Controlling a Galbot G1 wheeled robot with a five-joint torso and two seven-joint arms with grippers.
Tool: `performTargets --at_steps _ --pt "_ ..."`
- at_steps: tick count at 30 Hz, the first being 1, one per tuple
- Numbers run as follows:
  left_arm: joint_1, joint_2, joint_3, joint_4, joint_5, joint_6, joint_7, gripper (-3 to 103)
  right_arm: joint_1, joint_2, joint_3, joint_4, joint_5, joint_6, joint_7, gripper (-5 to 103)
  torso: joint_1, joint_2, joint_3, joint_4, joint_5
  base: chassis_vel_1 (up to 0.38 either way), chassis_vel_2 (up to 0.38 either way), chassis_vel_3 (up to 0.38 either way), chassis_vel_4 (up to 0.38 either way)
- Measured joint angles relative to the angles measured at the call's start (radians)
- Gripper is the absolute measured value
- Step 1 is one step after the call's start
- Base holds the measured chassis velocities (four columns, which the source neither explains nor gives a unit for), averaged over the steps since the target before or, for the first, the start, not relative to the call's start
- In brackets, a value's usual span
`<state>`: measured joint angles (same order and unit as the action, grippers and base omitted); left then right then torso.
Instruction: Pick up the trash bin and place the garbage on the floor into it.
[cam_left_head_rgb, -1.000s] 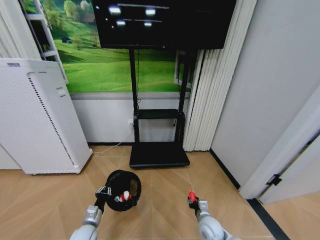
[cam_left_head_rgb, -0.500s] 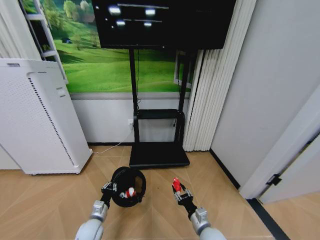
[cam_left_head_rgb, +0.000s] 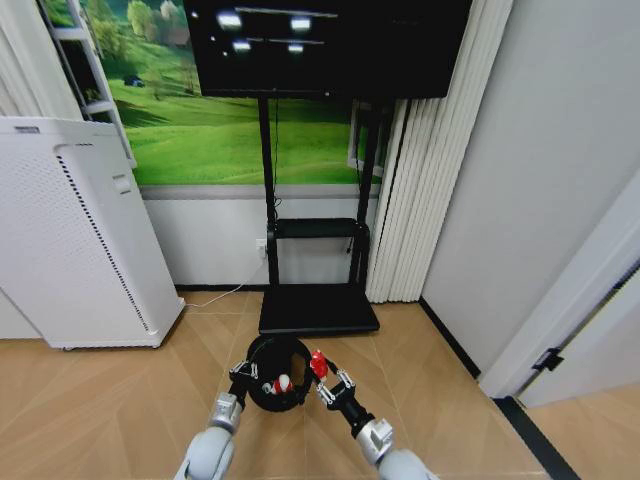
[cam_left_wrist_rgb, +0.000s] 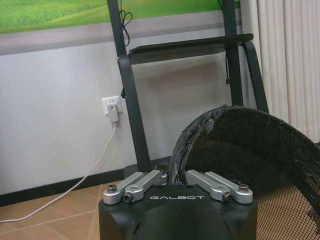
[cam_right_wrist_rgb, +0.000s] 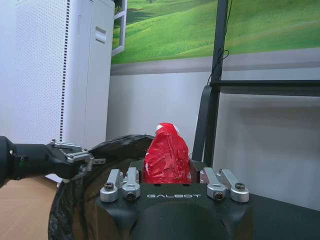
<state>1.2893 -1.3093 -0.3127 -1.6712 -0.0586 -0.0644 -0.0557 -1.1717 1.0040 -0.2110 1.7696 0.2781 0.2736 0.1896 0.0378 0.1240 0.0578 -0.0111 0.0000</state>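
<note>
Drop step: right claw (cam_left_head_rgb: 322, 375) grips red wrapper (cam_left_head_rgb: 318, 364) at trash bin (cam_left_head_rgb: 277, 375) rim, left claw (cam_left_head_rgb: 243, 372) clamps bin; next, release over opening.

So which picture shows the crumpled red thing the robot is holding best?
The right wrist view: the red wrapper stands large between the right gripper fingers, its creases plain, beside the trash bin. The head view shows it as a small red spot at the bin's rim. In the left wrist view, mesh and wall fill the frame.
</note>
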Motion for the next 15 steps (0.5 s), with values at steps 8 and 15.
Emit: performTargets --at_steps 8,15 --pt "0.0 -0.012 0.019 0.001 0.009 0.001 -0.001 5 0.099 0.14 -0.083 -0.133 0.001 -0.012 0.019 47 0.0 0.0 0.0 0.0003 0.0 0.0 0.0 0.0 0.0" --pt "0.015 -0.006 0.014 -0.012 0.009 0.001 -0.001 5 0.111 0.155 -0.086 -0.168 -0.002 -0.045 0.025 47 0.0 0.0 0.0 0.0 -0.0002 0.0 0.0 0.0 0.0"
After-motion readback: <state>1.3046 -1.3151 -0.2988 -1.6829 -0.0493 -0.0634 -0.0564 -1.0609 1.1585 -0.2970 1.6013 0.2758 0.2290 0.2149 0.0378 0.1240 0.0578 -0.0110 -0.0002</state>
